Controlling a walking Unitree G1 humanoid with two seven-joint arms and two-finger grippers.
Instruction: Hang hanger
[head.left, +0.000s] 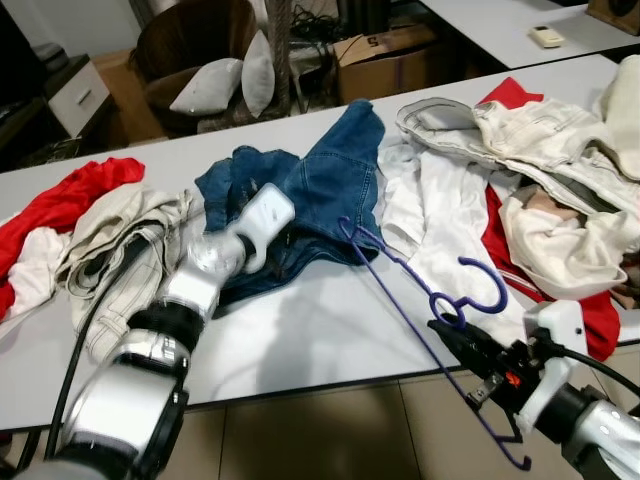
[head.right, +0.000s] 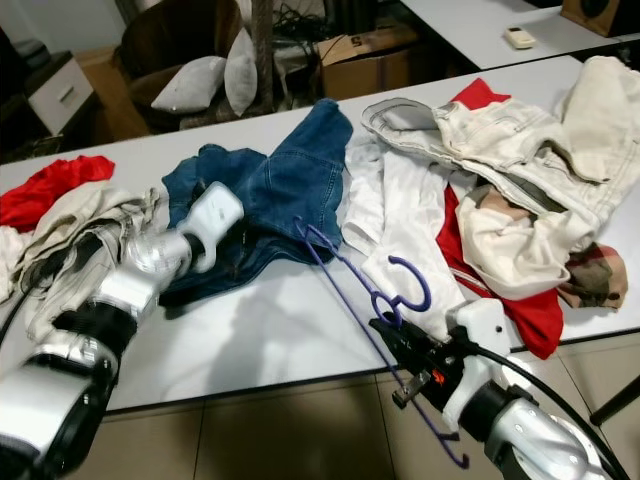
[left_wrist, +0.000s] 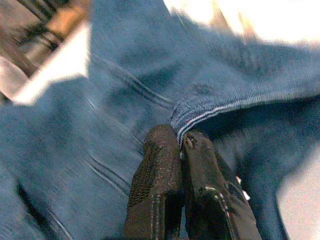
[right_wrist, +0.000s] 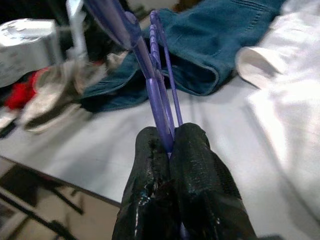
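Right gripper (head.left: 447, 335), lower right of frame, was clenched on the thin purple plastic hanger (head.left: 400, 290), apparently readying it for dressing, while left gripper (left_wrist: 181, 142) pinched the blue denim jeans (head.left: 320, 190) at centre.

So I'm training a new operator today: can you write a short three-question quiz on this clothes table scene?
1. True or false: the right gripper has its jaws shut on the purple hanger.
2. What does the left gripper pinch? A) red cloth B) blue jeans C) white shirt
3. Fill in: the hanger's far end rests near the ____ jeans.

Key: 1 true; 2 B; 3 blue.
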